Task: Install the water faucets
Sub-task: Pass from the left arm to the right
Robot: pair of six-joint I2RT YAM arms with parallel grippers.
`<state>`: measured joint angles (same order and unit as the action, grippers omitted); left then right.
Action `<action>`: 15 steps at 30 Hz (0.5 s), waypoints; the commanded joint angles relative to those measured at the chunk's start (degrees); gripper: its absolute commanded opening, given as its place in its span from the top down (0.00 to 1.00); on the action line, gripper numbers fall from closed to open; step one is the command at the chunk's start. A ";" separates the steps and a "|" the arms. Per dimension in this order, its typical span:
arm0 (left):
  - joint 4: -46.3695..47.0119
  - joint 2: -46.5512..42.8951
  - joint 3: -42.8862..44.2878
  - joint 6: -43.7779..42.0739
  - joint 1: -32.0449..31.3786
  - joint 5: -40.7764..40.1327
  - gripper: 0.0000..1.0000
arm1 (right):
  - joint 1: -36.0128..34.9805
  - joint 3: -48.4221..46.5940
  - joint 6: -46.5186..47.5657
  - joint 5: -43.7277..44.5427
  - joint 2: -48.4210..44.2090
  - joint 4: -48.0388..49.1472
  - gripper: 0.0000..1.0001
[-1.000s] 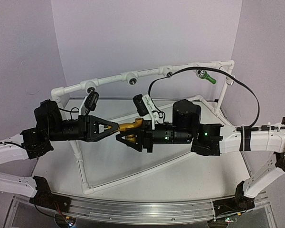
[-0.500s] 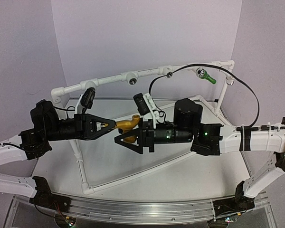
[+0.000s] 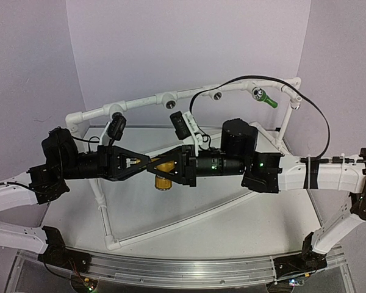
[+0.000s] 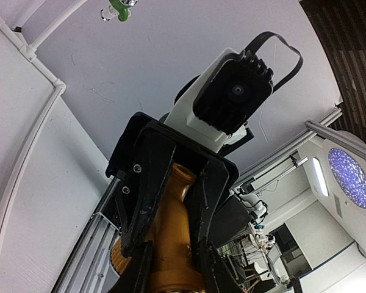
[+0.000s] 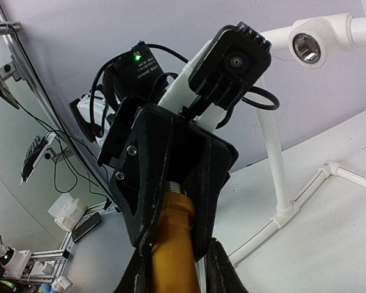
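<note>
Location: The yellow-orange faucet (image 3: 163, 182) hangs in mid-air above the white table (image 3: 244, 213), near its middle and in front of the white pipe frame (image 3: 140, 102), pinned between my 2 grippers.
Left gripper (image 3: 147, 163): Clamped on the faucet from the left; my left wrist view shows the orange body running up between my fingers (image 4: 140, 268).
Right gripper (image 3: 161, 166): Closed tight on the same faucet from the right, tip to tip with the left one.
Axis: The long body lies roughly level, running left to right from one grip to the other. A stubby end with orange ribbing drops toward the table. A threaded section shows at the left gripper's end in my right wrist view.
Handling: I judge it light, rigid plastic, smooth and likely to twist in a loose grip.
Best hold: Across the thick body, keeping the threads free.
Also pictured: The green faucet (image 3: 268, 99) sits on the frame's far right rail, pointing right and nearward.
</note>
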<state>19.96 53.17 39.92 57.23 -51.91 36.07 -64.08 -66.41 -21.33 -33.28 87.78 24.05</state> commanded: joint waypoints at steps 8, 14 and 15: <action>1.35 -3.56 -1.09 -2.71 -0.34 -5.75 0.20 | -1.09 4.82 -1.73 9.75 -5.44 6.49 1.00; -18.56 -10.60 2.29 -12.19 -0.30 -20.57 0.01 | -0.91 6.48 3.74 20.57 -12.93 -3.86 1.00; -20.72 -10.84 2.57 -13.04 -0.30 -22.16 0.02 | -1.49 5.03 6.15 23.96 -13.46 -8.27 1.00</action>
<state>10.82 47.11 39.52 51.35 -53.90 28.44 -66.18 -58.83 -21.12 -22.13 82.68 23.55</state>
